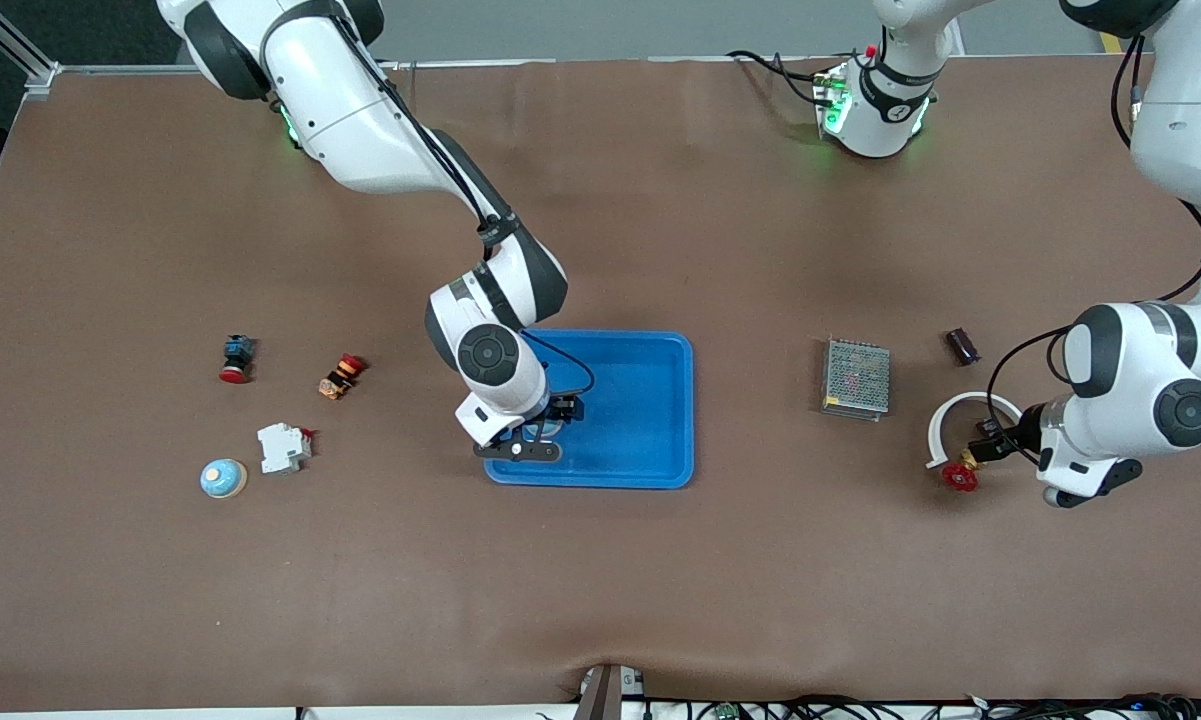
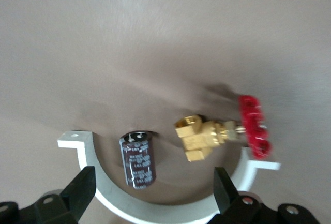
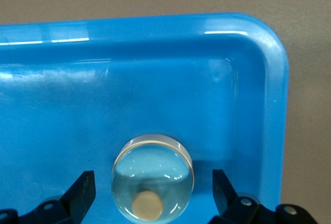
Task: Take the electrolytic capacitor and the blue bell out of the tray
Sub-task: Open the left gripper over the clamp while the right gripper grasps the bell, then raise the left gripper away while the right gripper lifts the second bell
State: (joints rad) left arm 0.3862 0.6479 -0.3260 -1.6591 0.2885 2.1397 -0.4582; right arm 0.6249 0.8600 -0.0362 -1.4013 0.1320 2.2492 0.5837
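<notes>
Right tool (image 1: 540, 432): spread wide, grasping nothing, poised low over the corner of the tray (image 1: 660, 400) that lies nearer the front camera and toward the right arm's end of the desk (image 1: 600, 580). In the right wrist view the two fingers (image 3: 83, 193) stand either side of the blue bell (image 3: 153, 183), apart from it, with the tray's raised rim just beside one finger.

Left tool (image 2: 152, 195): released and empty, over a white curved bracket (image 1: 960, 420) toward the left arm's end of the desk. The electrolytic capacitor (image 2: 138, 159), a dark cylinder, lies on the desk inside the bracket's arc, well apart from the tray; a brass valve with a red handwheel (image 2: 222, 133) lies beside it. A second dark cylinder (image 1: 963, 346) rests farther from the front camera, near a metal mesh box (image 1: 856, 377).

Judged progress: capacitor out; bell still in the tray.

Risks. The bell's domed, glossy surface may slide out of a closing grip if the fingers meet it too high. The finger next to the rim may catch the tray wall and drag or tip the tray. A similar bell (image 1: 223, 478) already on the desk must not be mistaken for the target.
</notes>
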